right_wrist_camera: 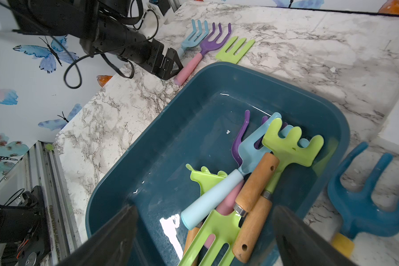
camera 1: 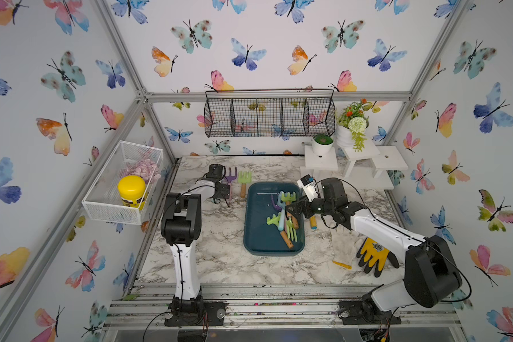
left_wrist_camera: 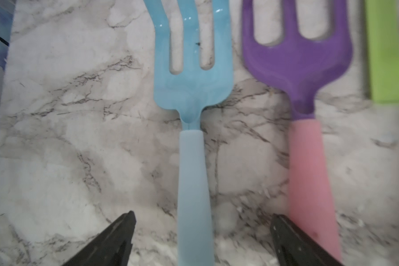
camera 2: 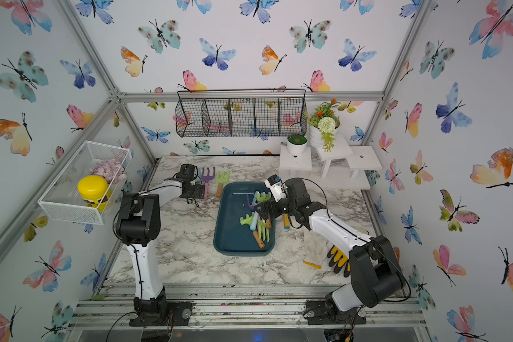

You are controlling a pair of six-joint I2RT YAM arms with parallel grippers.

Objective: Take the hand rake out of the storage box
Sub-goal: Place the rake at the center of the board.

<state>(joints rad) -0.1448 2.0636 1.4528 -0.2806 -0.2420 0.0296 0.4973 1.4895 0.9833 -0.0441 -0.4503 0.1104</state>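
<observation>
Marble table [camera 1: 219, 251] | storage box [camera 1: 258, 213] mid-table, hand rakes [right_wrist_camera: 290, 147] piled at its right | my left gripper [left_wrist_camera: 202, 216] is gaping astride a blue rake [left_wrist_camera: 191, 76], far left | my right gripper [right_wrist_camera: 204, 208] is hovering spread above the pile; I'm favouring a square pinch on the top wooden handle [right_wrist_camera: 256, 182], then straight up.

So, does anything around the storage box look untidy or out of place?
Yes. The hand rakes in the storage box lie heaped across one another at its right side, unlike the three forks lined up on the table. A dark blue rake lies alone outside the box.
</observation>
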